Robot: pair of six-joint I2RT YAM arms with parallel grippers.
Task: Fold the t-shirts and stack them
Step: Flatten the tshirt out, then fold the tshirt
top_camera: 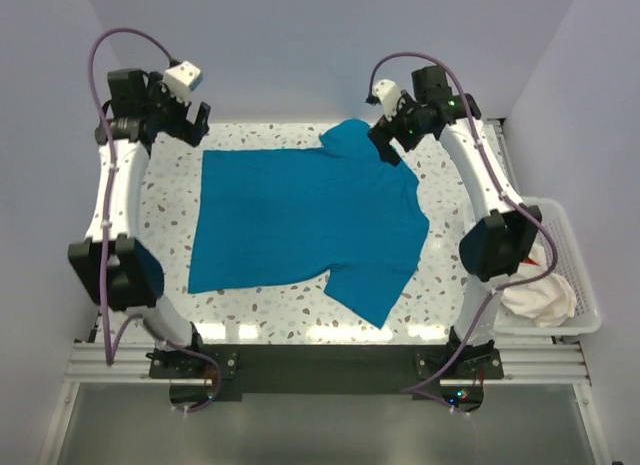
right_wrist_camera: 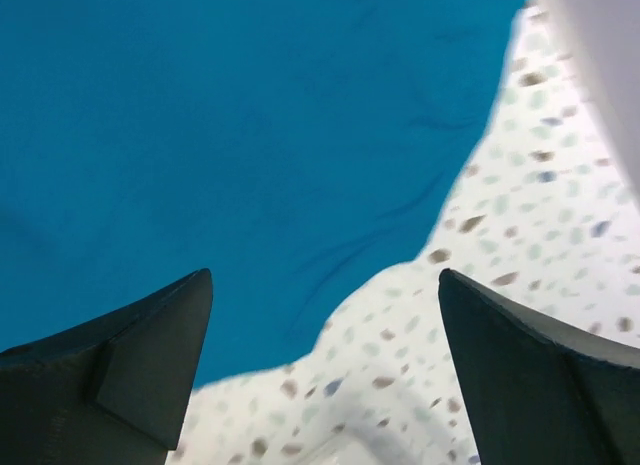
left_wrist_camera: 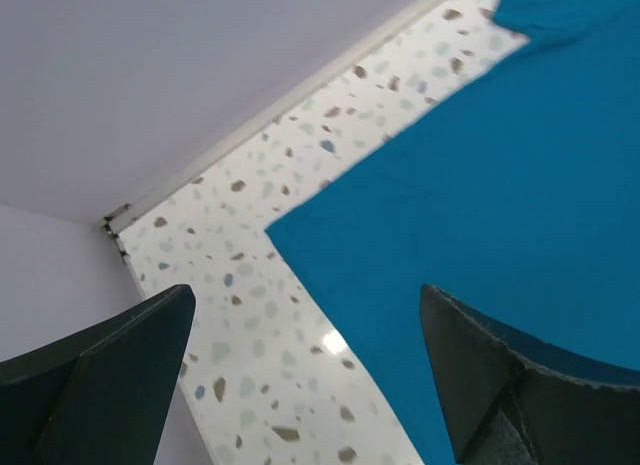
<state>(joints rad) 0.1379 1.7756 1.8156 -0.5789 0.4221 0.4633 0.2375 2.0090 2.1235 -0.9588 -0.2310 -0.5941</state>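
A white mesh basket (top_camera: 585, 290) sits just beside the speckled tabletop (top_camera: 172, 220), apparently touching its right edge.

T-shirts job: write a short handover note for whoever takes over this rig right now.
Left gripper open, empty, near the far left corner of the teal t-shirt.
Right gripper open, empty, over its far right edge.
The teal t-shirt lies spread flat on the table; the white t-shirt is bunched in the basket at right.
Done: teal shirt laid out.
Left: fold both, stack them.
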